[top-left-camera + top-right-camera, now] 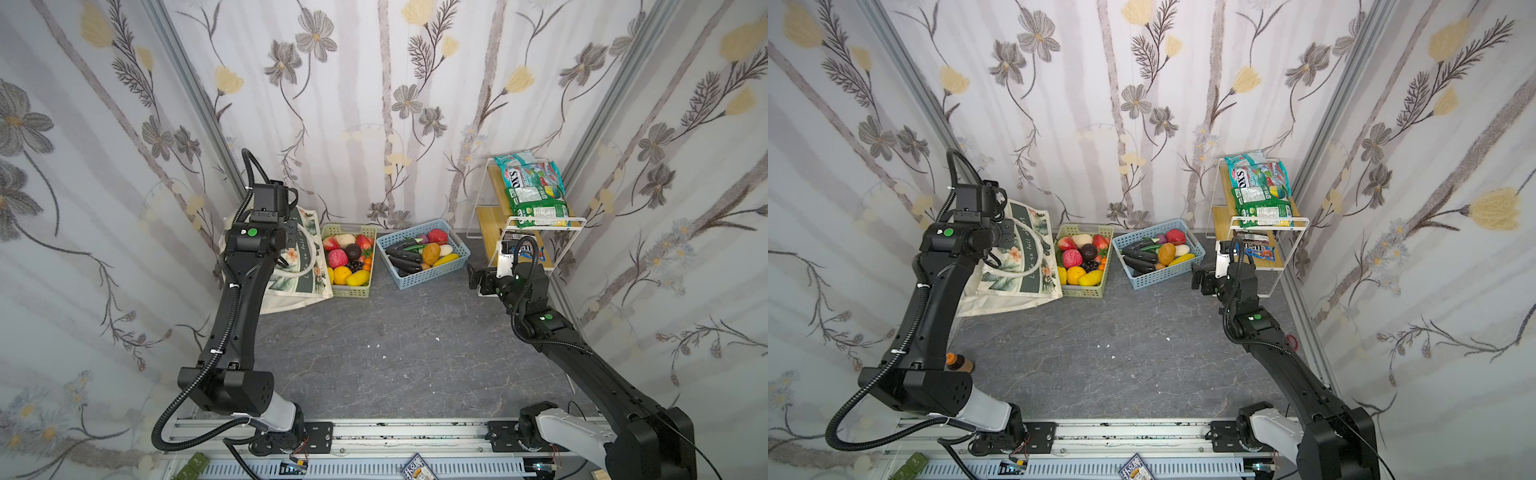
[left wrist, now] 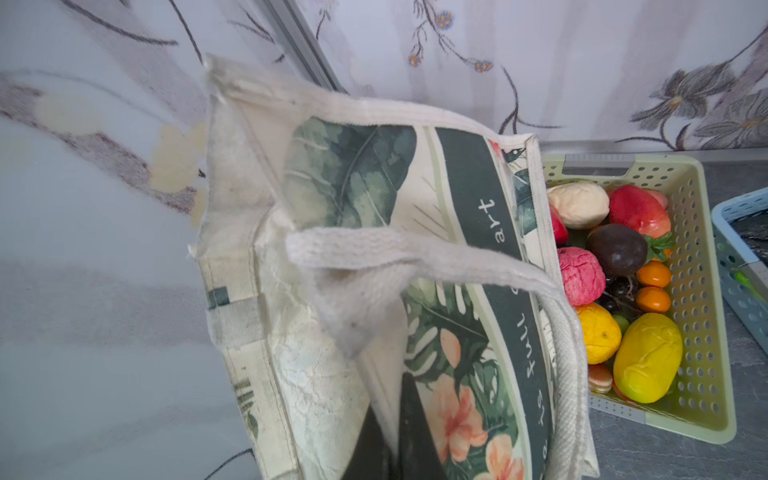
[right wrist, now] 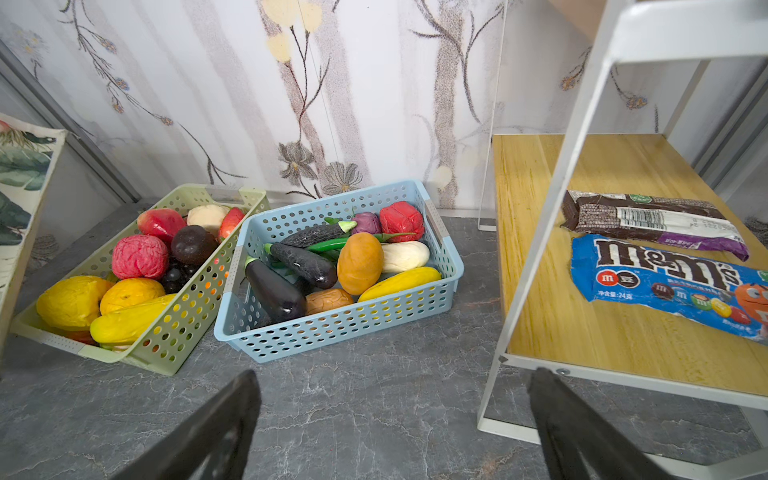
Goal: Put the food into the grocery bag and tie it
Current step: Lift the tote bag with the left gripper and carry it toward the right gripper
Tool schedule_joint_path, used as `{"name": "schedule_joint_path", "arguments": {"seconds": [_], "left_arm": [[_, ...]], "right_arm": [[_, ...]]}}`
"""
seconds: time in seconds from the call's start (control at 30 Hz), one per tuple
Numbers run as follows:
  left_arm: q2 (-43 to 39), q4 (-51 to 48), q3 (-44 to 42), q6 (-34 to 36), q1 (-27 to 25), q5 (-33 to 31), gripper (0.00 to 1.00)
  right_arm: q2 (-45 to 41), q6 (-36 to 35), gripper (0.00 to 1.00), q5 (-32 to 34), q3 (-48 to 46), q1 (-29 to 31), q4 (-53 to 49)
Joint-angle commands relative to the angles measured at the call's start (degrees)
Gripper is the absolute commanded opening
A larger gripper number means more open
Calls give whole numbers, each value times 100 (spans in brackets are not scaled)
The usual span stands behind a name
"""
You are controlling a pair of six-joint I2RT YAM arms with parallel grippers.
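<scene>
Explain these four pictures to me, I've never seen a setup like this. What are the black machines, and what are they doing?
The black machines are two robot arms fixed to a rail at the near edge of a grey tabletop. Two pictures come from a twin camera overhead that looks down on the whole scene. The other two come from a small camera on each arm's wrist.

On the tabletop stand a green basket of toy fruit, a blue basket of toy vegetables, and a white rack with wooden shelves carrying snack packets. At the left is a printed canvas grocery bag.

The left end effector is shut on the bag's cream cloth near its handle. The right end effector is open and empty, above the tabletop beside the rack.
</scene>
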Motion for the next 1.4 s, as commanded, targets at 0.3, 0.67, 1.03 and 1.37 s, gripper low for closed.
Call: {"name": "schedule_joint_path", "arguments": {"seconds": [0.3, 0.67, 1.03, 1.37], "left_arm": [[-279, -1019, 1075, -123, -1454, -41, 0], [-522, -1443, 982, -134, -3163, 104, 0], [-160, -1554, 633, -422, -4582, 144, 0], [714, -1591, 447, -775, -5536, 251, 0]], "right_arm": [[-192, 367, 100, 191, -127, -14, -79], [118, 1208, 100, 365, 167, -197, -1113], [16, 1618, 99, -12, 493, -795, -2090], [-2, 1543, 99, -145, 710, -1075, -2469]]}}
